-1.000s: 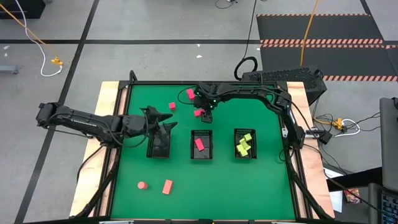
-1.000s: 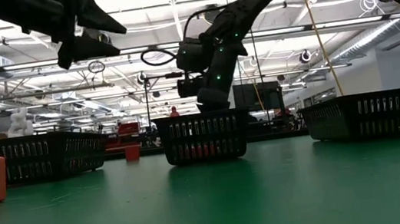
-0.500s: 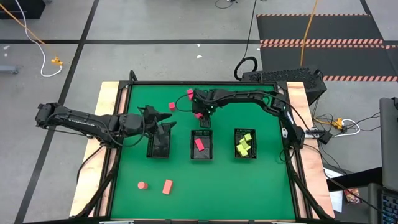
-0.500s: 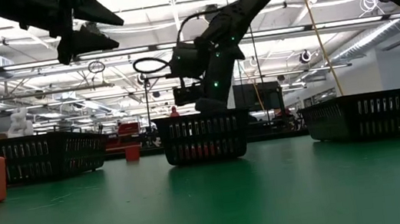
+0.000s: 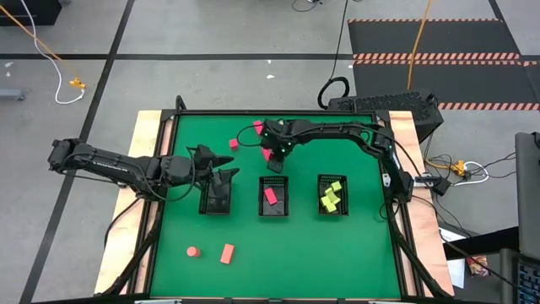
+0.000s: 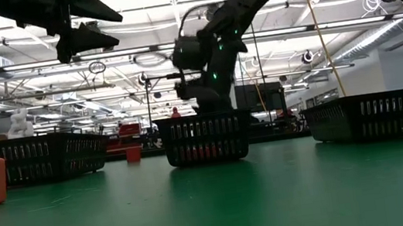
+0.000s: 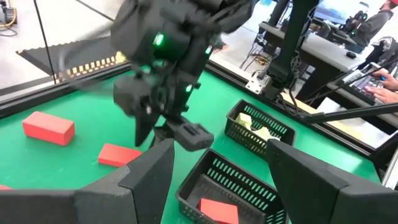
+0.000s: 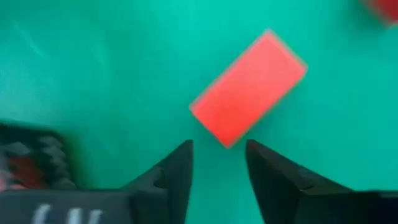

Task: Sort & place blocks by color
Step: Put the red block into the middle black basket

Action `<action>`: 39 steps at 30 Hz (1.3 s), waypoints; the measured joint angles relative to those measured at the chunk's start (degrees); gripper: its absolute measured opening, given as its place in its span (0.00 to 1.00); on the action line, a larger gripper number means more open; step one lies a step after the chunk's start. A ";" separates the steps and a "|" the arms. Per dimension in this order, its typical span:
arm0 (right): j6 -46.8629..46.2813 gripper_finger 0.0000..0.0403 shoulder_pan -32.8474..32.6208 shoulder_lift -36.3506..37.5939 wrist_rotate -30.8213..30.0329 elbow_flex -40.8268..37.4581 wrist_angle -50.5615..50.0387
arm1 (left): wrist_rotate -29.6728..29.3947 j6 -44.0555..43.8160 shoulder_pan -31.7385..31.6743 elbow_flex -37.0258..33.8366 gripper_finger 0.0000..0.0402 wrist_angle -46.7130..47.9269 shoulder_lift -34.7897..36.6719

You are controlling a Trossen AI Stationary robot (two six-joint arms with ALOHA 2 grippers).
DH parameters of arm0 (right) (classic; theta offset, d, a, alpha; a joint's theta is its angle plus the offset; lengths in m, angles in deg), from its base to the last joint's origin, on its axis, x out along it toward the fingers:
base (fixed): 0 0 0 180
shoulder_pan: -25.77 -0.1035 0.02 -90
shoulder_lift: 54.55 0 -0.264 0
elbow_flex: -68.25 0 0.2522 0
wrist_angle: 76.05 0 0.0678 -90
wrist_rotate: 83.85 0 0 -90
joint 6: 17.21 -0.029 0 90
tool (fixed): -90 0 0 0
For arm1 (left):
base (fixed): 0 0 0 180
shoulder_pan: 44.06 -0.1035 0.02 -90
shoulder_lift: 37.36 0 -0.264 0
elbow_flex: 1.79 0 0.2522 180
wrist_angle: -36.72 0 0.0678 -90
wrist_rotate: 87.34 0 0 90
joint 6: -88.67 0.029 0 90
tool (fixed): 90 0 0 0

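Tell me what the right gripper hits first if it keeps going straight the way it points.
Probably the pink-red block lying on the green table: the right gripper points down at it, fingers open. How high it is above the block is unclear.

Green table (image 5: 363, 245) carries three baskets (image 5: 273, 196) and loose blocks (image 5: 227, 253).

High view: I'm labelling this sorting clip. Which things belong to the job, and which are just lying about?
Job: right gripper, open over a red block; left gripper, open above the left basket; loose blocks; yellow-green blocks; middle basket.
Lying about: orange cable, striped floor mat.
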 joint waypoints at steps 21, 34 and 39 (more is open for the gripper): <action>-16.65 0.58 -0.98 -3.80 -10.80 0.33 11.76 | 3.02 -0.25 2.01 0.00 0.63 0.13 0.42; -17.26 0.34 -1.50 -3.81 -10.30 0.28 0.34 | 3.00 -0.18 2.59 -0.05 0.63 1.22 2.35; -15.82 0.33 -2.07 -3.83 -10.30 0.28 -5.02 | 3.00 -0.48 2.98 -0.04 0.63 1.34 2.33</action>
